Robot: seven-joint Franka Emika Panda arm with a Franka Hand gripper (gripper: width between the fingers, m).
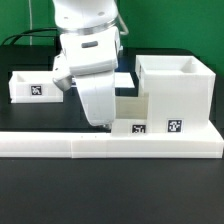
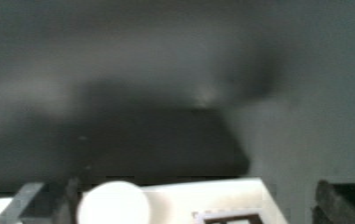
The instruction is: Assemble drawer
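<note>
While the gripper (image 2: 188, 200) hangs spread apart, blurred knob (image 2: 112, 203) seemingly between its jaws, square-tagged tray (image 1: 130, 110) partly inside housing (image 1: 175, 85).

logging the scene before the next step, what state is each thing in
fingers: open, knob between them
knobbed tray: upright, at the border rail, partly inside the housing
other tray: upright, apart at the exterior view's left, untouched
housing: upright, knobbed tray partly inside it, other tray outside
</note>
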